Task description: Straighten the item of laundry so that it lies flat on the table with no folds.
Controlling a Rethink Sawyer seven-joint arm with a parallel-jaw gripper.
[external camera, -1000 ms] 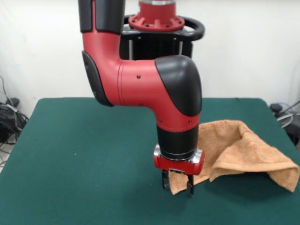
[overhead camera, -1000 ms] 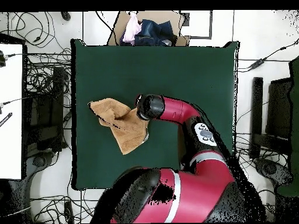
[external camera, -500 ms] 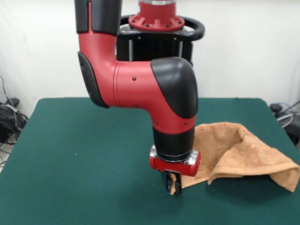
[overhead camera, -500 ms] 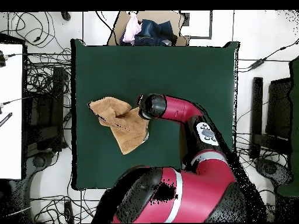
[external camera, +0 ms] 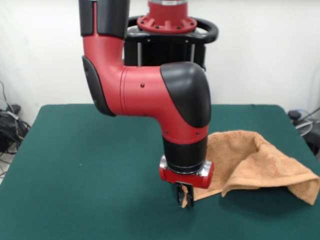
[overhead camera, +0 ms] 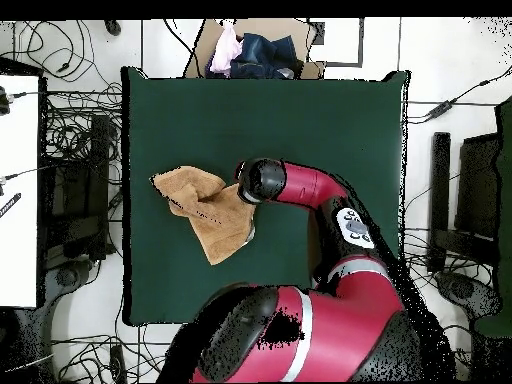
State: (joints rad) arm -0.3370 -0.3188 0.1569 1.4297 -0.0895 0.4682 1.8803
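Pinched nearly together, the gripper (external camera: 184,197) has its two dark fingers clamped on the near corner of the orange-tan towel (external camera: 255,162), low over the green table (external camera: 85,180). A second ago those fingers stood wider apart, with the corner hanging loosely between them; since then they have closed and the wrist has slid a little toward the picture's left in the front view. Over the last half second almost nothing moves, so the arm seems to have settled with its grip made.

My reading is that the grasp is done and the pull to spread the cloth comes next. The towel is far from flat: it lies bunched on the table to the right of the gripper in the front view, with a raised fold along its top and its far end doubled under, hanging near the table's edge.

From overhead, the towel (overhead camera: 205,213) sits left of the table's middle, a crumpled heap with one lobe reaching toward the lower edge, and the arm's wrist (overhead camera: 262,181) covers the gripper itself.
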